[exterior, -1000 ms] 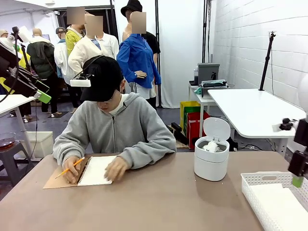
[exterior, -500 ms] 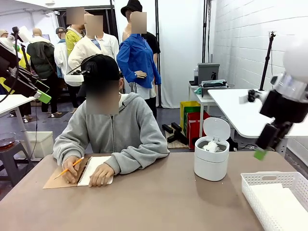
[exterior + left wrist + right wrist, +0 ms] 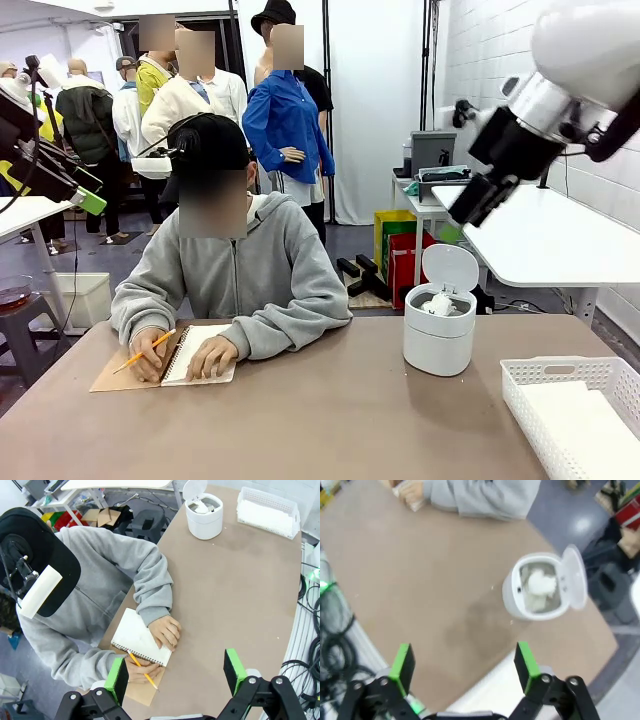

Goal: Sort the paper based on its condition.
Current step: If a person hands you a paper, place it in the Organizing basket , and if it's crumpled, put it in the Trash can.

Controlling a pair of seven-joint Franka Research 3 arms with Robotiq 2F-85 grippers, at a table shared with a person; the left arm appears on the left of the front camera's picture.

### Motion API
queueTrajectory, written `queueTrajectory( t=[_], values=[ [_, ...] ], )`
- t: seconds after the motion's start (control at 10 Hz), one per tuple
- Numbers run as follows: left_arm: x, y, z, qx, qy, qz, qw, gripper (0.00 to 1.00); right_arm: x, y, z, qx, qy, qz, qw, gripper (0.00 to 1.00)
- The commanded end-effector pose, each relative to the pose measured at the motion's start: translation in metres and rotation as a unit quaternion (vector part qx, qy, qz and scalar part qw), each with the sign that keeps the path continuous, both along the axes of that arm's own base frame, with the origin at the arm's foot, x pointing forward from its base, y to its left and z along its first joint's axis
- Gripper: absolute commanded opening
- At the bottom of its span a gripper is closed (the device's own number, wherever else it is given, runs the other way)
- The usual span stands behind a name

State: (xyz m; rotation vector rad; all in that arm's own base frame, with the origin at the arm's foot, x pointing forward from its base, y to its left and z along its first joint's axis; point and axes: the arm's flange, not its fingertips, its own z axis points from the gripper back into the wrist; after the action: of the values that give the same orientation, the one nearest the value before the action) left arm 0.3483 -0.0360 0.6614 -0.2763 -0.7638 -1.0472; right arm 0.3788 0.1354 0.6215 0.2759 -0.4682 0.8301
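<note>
Above the brown worktop (image 3: 330, 420): left end effector (image 3: 176, 676) and right end effector (image 3: 464, 664) spread, empty

In the round white plastic bin (image 3: 438, 348), lid up, lies a crumpled white paper wad (image 3: 541, 583); flat white sheets (image 3: 590, 430) lie in the white lattice plastic basket (image 3: 560, 368) nearby

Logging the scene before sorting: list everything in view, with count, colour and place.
table: one, brown, between robot and person
notebook: one, white page, brown cover, far left of table
pencil: one, yellow, over the notebook
bin: one, white, lid open, far right of middle
crumpled paper: at least one white wad, inside the bin
basket: one, white lattice, near right corner
flat paper: white, count unclear, in the basket
person: one, grey hoodie, far side
person's hands: two; one holds the pencil, one rests on the notebook
left gripper: black, green pads, open, raised left
right gripper: same colours, open, high above the bin
</note>
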Motion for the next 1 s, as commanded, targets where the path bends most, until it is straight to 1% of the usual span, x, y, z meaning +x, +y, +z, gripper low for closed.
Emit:
queueTrajectory(
  t=[0.0,0.1,0.2,0.3,0.5,0.9],
  values=[
    [-0.001,0.003,-0.002,-0.004,-0.001,-0.009,1.000,1.00,0.013,0.016,0.008,0.041,-0.033,-0.001,0.999,1.00],
    [-0.001,0.003,-0.002,-0.004,-0.001,-0.009,1.000,1.00,0.017,0.023,0.014,0.053,-0.050,-0.016,0.997,1.00],
    [-0.001,0.003,-0.002,-0.004,-0.001,-0.009,1.000,1.00,0.015,0.031,0.019,0.057,-0.057,-0.021,0.996,1.00],
    [-0.001,0.003,-0.002,-0.004,-0.001,-0.009,1.000,1.00,0.014,0.038,0.026,0.059,-0.052,-0.023,0.997,1.00],
    [-0.001,0.003,-0.002,-0.004,-0.001,-0.009,1.000,1.00,0.012,0.049,0.039,0.065,-0.066,-0.045,0.995,1.00],
    [-0.001,0.003,-0.002,-0.004,-0.001,-0.009,1.000,1.00,0.005,0.062,0.052,0.081,-0.074,-0.025,0.994,1.00]
  ],
)
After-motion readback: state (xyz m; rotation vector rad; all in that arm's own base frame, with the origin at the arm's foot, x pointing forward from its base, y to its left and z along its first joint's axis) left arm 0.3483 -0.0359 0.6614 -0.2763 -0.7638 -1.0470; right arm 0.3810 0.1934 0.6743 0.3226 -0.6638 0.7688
